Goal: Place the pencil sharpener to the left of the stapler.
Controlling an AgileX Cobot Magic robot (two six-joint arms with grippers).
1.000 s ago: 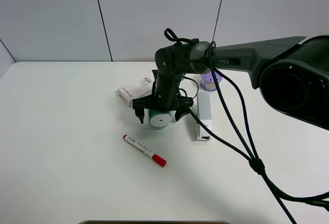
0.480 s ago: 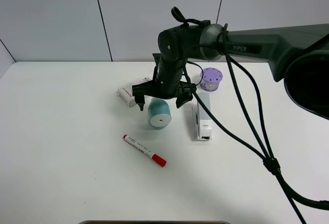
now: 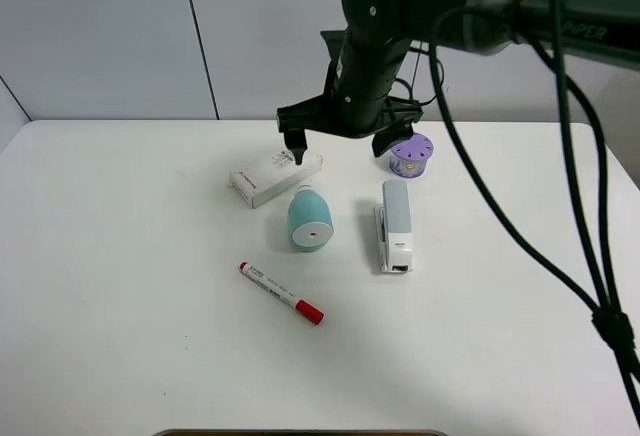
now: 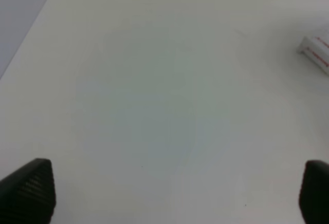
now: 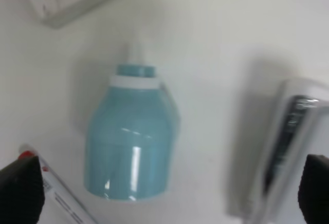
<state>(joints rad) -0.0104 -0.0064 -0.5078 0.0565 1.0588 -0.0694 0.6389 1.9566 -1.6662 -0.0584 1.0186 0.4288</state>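
Hanging above the table (image 3: 120, 256), the right gripper (image 3: 340, 143) has jaws spread wide, holding nothing; the left gripper (image 4: 175, 193) is likewise wide and empty. One sharpener (image 3: 309, 220) lies at the single stapler's (image 3: 395, 224) nine o'clock, apart; one box (image 3: 275, 177), one marker (image 3: 281, 293).

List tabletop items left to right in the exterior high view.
White box with red print → red-capped marker → pencil sharpener → stapler → purple round container.
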